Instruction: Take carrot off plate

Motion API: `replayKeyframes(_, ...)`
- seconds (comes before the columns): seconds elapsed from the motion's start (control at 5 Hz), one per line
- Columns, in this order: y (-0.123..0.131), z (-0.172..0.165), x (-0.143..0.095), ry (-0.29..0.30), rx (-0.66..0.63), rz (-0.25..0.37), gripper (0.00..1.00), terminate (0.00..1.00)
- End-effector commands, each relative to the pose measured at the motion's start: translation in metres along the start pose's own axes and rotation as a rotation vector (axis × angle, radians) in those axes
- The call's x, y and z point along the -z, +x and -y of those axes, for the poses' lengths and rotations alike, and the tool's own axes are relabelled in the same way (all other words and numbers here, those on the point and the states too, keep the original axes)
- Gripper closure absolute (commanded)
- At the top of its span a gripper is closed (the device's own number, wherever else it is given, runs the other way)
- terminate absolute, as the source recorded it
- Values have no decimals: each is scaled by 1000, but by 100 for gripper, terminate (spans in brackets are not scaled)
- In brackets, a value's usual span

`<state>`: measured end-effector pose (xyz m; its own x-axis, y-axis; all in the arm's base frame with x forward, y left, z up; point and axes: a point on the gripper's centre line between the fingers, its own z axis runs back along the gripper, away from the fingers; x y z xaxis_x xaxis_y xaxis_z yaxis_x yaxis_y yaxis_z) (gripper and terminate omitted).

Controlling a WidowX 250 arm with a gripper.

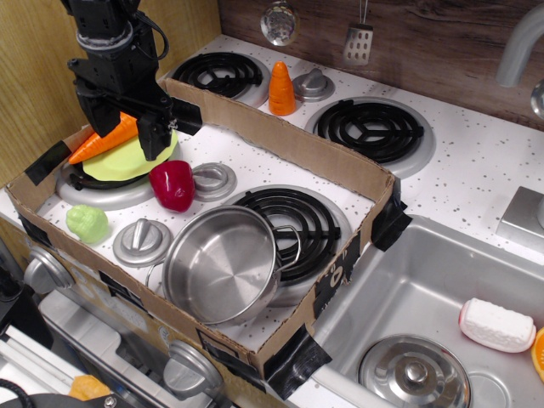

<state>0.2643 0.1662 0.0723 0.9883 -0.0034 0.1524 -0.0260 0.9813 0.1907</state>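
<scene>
Single overhead view. The plate (115, 161) lies flat on the front-left burner (100, 189) inside the cardboard tray (280, 136), which fences off the working area of the toy stove. The carrot (102, 140) lies across the plate, its orange tip overhanging the left rim toward the wood wall; its leafy end is hidden behind the arm.

The gripper (127, 126) hangs directly above the carrot's thick end, fingers pointing down. The jaws stand apart, one finger on each side of the carrot, and nothing is held. Whether the fingers touch the carrot cannot be determined.

This placement suits a straddling grasp on the thick end. A red pepper (172, 184) stands just beside the plate, near the right finger; the steel pot (221, 265) is well apart.
</scene>
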Motion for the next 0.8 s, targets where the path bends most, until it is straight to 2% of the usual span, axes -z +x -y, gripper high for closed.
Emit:
replayKeyframes(0.0, 21, -17, 4, 96, 161, 100, 0, 0)
replayKeyframes(0.2, 28, -24, 13, 59, 241, 85, 0, 0)
replayKeyframes(0.4, 33, -30, 20, 45, 260, 82, 0, 0)
replayKeyframes(0.6, 39, -36, 19, 54, 284, 60, 0, 0)
